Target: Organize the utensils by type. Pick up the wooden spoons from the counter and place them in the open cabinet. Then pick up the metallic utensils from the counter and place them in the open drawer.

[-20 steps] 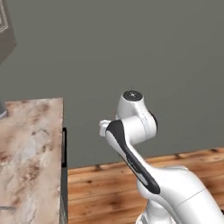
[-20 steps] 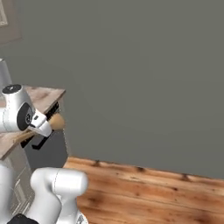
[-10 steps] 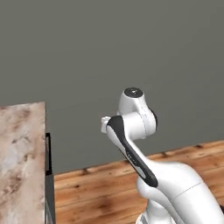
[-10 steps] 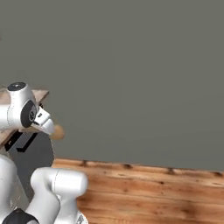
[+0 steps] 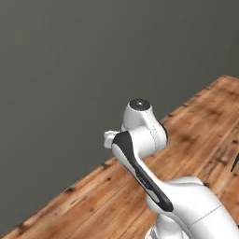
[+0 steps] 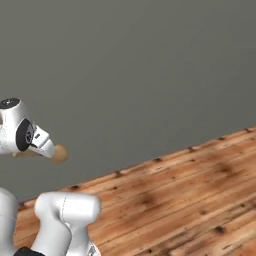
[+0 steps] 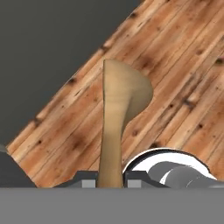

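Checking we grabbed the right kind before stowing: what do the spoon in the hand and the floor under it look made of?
The wooden spoon, clamped in the hand, looks like plain light wood: even tan, matte, faint grain, no metallic shine. The floor looks like wood planks: reddish-brown boards with seams, dark knots, slight sheen; being rendered, it could be laminate.

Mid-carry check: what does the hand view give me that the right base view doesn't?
Hand view alone: the wooden spoon seen from its bowl to partway down the handle, handle running down between the jaws, bowl pointing away over the floor. Right base view alone: the arm's white wrist, with the spoon's round bowl poking out past it. Both show the wood plank floor and the grey wall.
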